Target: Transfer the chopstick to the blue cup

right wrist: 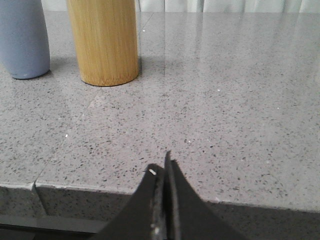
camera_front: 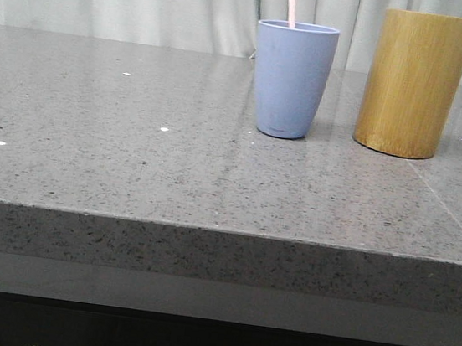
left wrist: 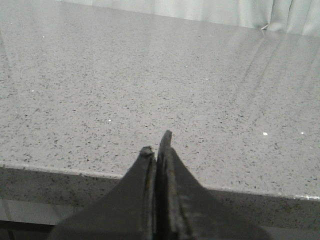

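The light-blue cup (camera_front: 292, 79) stands upright at the back middle of the grey stone table. A thin pale pink chopstick (camera_front: 292, 1) stands inside it and rises out of the top of the front view. The cup's lower part also shows in the right wrist view (right wrist: 22, 37). My left gripper (left wrist: 157, 146) is shut and empty, low over the table's front edge. My right gripper (right wrist: 164, 165) is shut and empty, also at the front edge, well short of the cup. Neither gripper shows in the front view.
A taller yellow-brown bamboo cylinder (camera_front: 414, 84) stands just right of the blue cup; it also shows in the right wrist view (right wrist: 103, 41). The speckled grey table (camera_front: 131, 161) ends in a thick front edge. Pale curtains hang behind.
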